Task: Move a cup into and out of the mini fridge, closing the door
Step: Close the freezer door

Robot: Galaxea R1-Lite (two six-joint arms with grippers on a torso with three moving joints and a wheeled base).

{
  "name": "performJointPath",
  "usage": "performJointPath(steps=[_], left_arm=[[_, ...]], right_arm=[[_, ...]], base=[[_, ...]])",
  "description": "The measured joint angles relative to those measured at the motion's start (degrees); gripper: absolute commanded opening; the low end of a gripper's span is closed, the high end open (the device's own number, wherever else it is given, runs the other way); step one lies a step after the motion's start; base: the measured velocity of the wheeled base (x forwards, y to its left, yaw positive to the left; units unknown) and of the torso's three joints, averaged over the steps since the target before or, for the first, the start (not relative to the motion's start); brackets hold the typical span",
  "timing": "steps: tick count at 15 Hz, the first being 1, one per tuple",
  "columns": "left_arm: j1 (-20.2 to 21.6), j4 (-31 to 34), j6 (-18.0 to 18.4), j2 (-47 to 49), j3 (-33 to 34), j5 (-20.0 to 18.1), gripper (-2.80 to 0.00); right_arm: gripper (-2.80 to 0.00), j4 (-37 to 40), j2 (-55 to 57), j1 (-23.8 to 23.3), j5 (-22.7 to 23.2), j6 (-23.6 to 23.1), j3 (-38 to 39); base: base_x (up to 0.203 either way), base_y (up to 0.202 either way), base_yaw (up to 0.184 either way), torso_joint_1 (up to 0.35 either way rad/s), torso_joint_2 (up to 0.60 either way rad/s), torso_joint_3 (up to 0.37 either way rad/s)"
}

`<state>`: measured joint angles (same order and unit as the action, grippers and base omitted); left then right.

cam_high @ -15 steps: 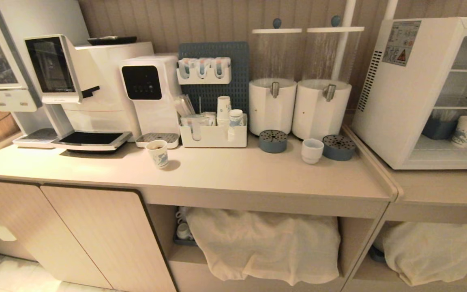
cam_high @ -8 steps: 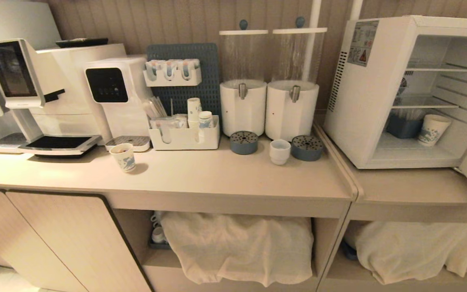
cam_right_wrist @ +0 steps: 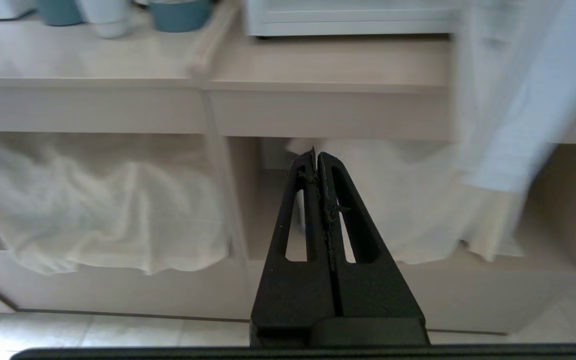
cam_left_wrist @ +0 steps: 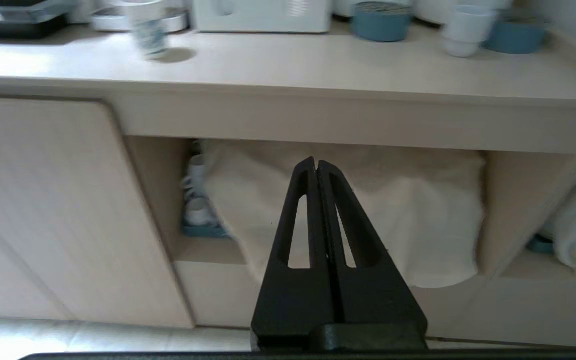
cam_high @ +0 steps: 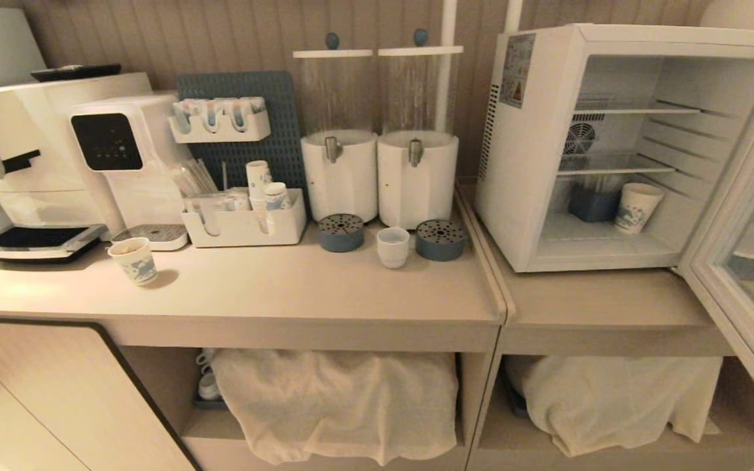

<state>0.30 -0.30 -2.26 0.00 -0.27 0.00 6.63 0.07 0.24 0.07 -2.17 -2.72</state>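
My left gripper (cam_left_wrist: 317, 167) and right gripper (cam_right_wrist: 316, 159) have jaws pressed together, empty. The cup (cam_high: 393, 246) sits on the bench (cam_high: 298, 288); the mini fridge (cam_high: 534, 150) door (cam_high: 737, 216) hangs open

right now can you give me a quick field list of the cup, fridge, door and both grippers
cup: white, on the counter between two blue drip trays, outside the fridge
fridge: on the lower counter, holds a printed paper cup and a blue tub
door: swung open
left gripper: shut, empty, low before the cabinet
right gripper: shut, empty, low before the cabinet
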Motion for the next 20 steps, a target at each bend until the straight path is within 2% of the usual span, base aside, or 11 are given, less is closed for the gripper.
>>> performJointPath(steps=[20], left_arm=[[0.02,-0.05,-0.02,0.0,0.0,0.0,-2.8]], right_arm=[[-2.8,0.04,0.02,0.04,0.0,0.0,0.0]], base=[[0.0,-0.194,-0.008,0.002,0.0,0.003]])
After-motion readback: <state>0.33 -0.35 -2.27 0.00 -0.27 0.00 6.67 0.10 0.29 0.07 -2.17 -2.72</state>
